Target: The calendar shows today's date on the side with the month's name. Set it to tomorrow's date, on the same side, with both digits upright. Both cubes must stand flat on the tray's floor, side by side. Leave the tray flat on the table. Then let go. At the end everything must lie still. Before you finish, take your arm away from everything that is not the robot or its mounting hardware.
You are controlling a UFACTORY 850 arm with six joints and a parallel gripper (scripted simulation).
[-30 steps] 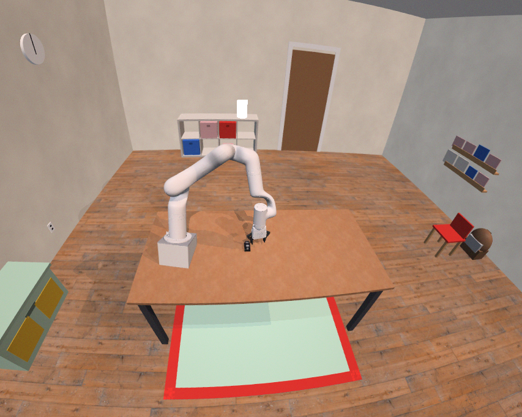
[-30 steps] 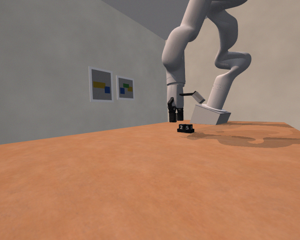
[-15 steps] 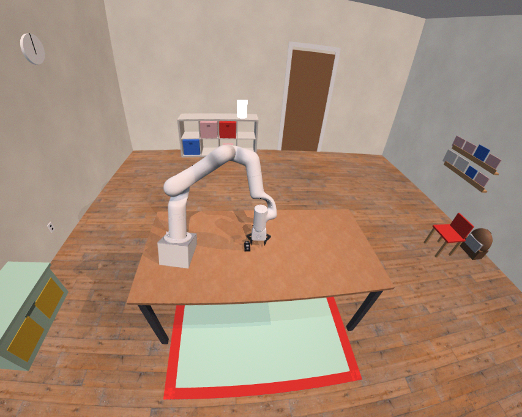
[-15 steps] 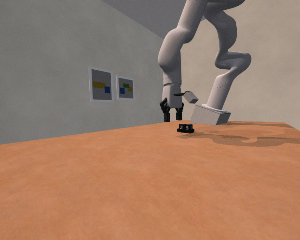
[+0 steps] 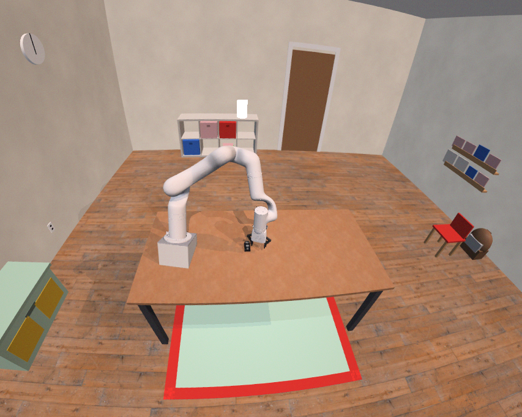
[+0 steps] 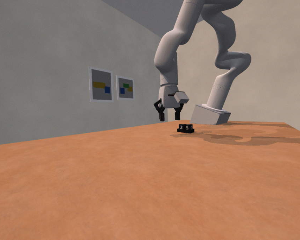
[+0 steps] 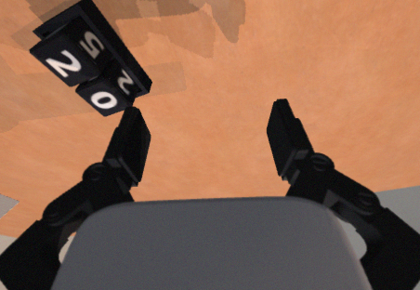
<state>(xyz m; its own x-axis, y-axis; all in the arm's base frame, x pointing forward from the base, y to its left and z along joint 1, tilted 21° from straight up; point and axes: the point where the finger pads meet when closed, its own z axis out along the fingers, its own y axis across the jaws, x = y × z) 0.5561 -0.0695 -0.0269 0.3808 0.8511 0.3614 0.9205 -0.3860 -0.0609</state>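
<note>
The black calendar tray (image 5: 246,250) (image 6: 185,131) (image 7: 111,38) stands on the table with two black cubes side by side. In the exterior view, the left cube (image 6: 181,127) (image 7: 103,101) shows an upright 2 and the right cube (image 6: 187,127) (image 7: 65,64) an upright 5. In the wrist view their tops show 0 and 2 respectively. No month's name is readable. My gripper (image 5: 258,244) (image 6: 169,119) (image 7: 206,118) is open and empty, above the table and beside the calendar. In the wrist view the calendar lies beyond the left fingertip, outside the finger gap.
The calendar stands on the brown table (image 5: 315,265) (image 6: 145,180) (image 7: 223,160), between my arm's base block (image 5: 175,253) (image 6: 209,114) and the gripper in the top view. Shadows of the arm fall on the table around the calendar.
</note>
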